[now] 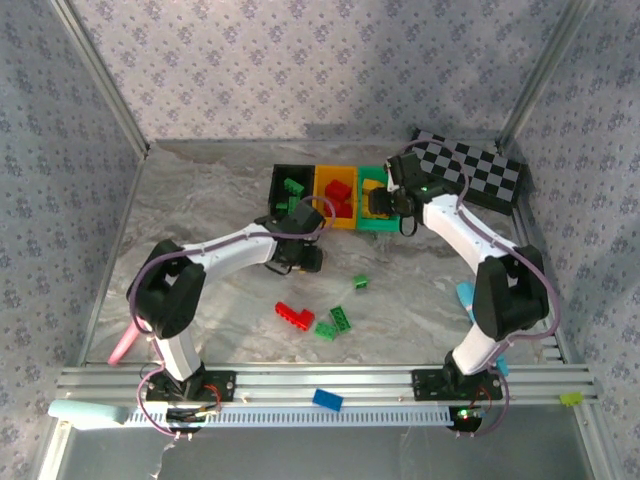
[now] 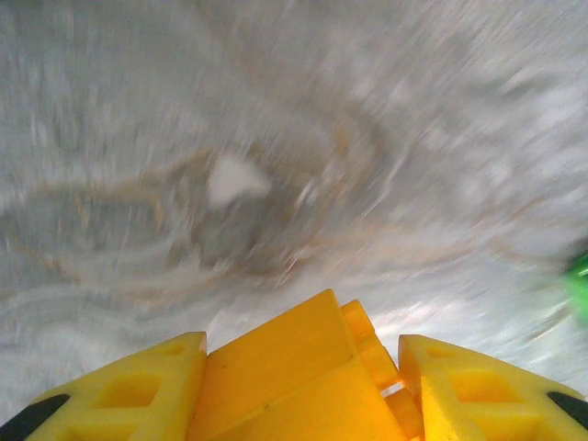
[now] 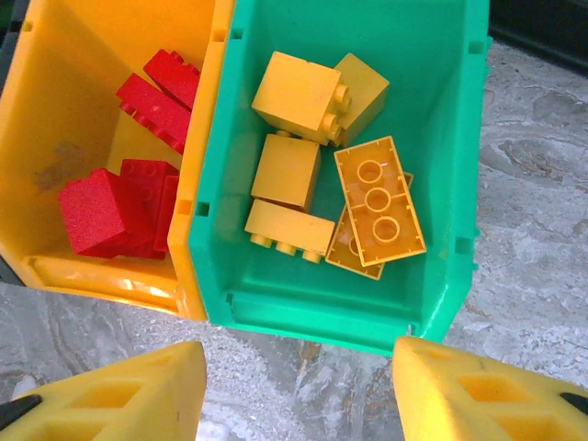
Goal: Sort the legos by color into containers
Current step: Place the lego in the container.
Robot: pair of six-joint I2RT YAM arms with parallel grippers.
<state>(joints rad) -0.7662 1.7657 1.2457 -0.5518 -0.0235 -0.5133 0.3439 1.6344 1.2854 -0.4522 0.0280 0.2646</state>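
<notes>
Sorting in progress: the left gripper (image 2: 301, 342), its yellow jaws closed on a yellow studded plastic brick (image 2: 276, 367), hangs above the grey marbled table (image 2: 276, 138) near the middle of the workspace, just near of the bins. The brick sits skewed between the jaws, one corner pointing forward. At far right, the right gripper (image 3: 299, 354) hovers with its jaws apart and nothing between them over the near rim of the green open-topped plastic bin (image 3: 450, 184), which holds the yellow bricks. The yellow plastic bin (image 3: 55, 92) to its left holds red ones, and the black plastic bin (image 1: 280, 180), furthest left, holds green ones. A red plastic brick (image 1: 295, 315) and three green plastic bricks (image 1: 341, 318) lie loose on the near half of the table.

The likeliest trouble is a clash. The held brick belongs in the green bin, and the right arm is parked over it, so the left arm's approach could strike it. The skewed grip could let the brick twist free on the way. A drop by matching colour would land it wrongly among the reds.
</notes>
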